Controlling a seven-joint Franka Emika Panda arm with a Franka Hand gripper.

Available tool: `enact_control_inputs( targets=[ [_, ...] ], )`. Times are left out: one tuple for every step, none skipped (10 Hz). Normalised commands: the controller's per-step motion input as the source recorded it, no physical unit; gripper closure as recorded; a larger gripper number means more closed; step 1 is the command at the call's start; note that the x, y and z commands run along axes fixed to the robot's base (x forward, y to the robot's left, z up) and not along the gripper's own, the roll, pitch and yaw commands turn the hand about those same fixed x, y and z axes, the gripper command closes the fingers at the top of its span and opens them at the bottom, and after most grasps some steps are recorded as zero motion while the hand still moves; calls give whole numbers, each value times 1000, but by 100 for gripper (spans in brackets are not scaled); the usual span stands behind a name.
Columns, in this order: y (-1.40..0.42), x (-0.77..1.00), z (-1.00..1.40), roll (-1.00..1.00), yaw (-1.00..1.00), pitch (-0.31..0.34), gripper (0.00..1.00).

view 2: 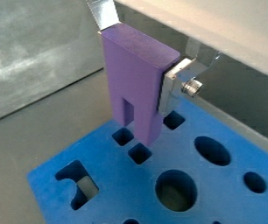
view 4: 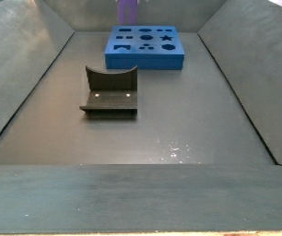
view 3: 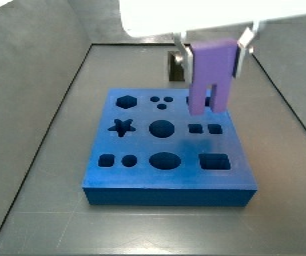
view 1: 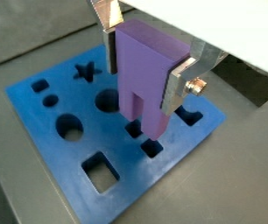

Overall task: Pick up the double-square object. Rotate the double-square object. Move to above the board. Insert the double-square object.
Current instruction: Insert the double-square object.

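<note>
The gripper [view 2: 144,54] is closed on the block [view 2: 137,83], which is clamped near its top between the silver fingers [view 2: 179,80] and held upright. The block is seen in both wrist views hanging over the board [view 1: 54,149], its notched lower end close above a pair of small square holes [view 2: 130,144] — contact cannot be judged, though in a side view the block [view 3: 212,72] appears clear of the blue surface.

Pick-up and rotation are judged done, and the move to above the board looks complete or nearly so; insertion is not yet done. What is left is lining the two prongs up with the paired squares and lowering.

Away from the board, a black holder [view 4: 111,93] is seen on the floor, well apart — nothing is found in the way of the descent. The neighbouring cutouts lie close by, so a small offset could catch the block on the board's face.
</note>
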Motion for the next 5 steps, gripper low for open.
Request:
enact_control_inputs(
  targets=[
    [0,0,-186,-6,0,-11,100],
    [0,134,-346,149,0,0,100],
    [-11,166,-449,214,0,0,100],
    [-37,126,-503,269,0,-49,100],
    [-71,106,-120,80,0,0,100]
  ],
)
